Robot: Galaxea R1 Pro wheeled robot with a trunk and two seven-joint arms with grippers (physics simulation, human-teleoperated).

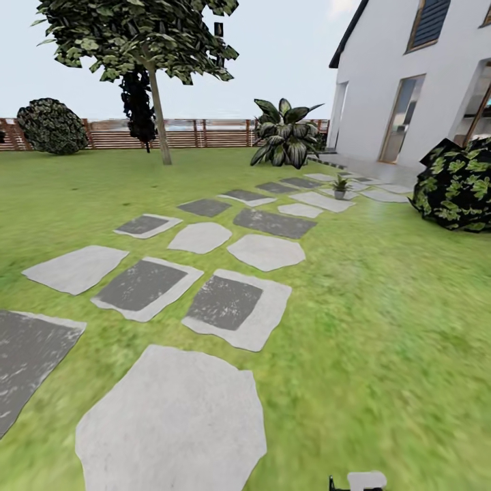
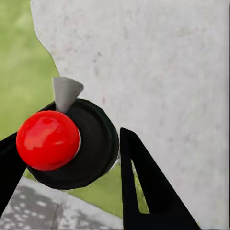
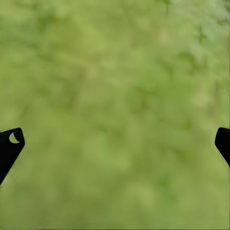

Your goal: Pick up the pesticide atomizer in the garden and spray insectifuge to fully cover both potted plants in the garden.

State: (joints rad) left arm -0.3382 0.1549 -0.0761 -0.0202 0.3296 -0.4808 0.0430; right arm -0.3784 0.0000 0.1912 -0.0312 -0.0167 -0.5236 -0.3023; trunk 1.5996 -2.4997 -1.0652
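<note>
Left gripper (image 2: 72, 158) is clenched on the pesticide atomizer (image 2: 72, 143), its black fingers at either side of the round dark body with red knob and grey nozzle, above a pale stepping stone (image 2: 158, 72). Right gripper (image 3: 115, 143) hangs released over blurred lawn (image 3: 115, 86), only its fingertips in sight. One small potted plant (image 1: 339, 185) stands far off on the stone path near the house (image 1: 409, 82), beyond a big dark shrub (image 1: 457, 184); its detail is too small to make out.
</note>
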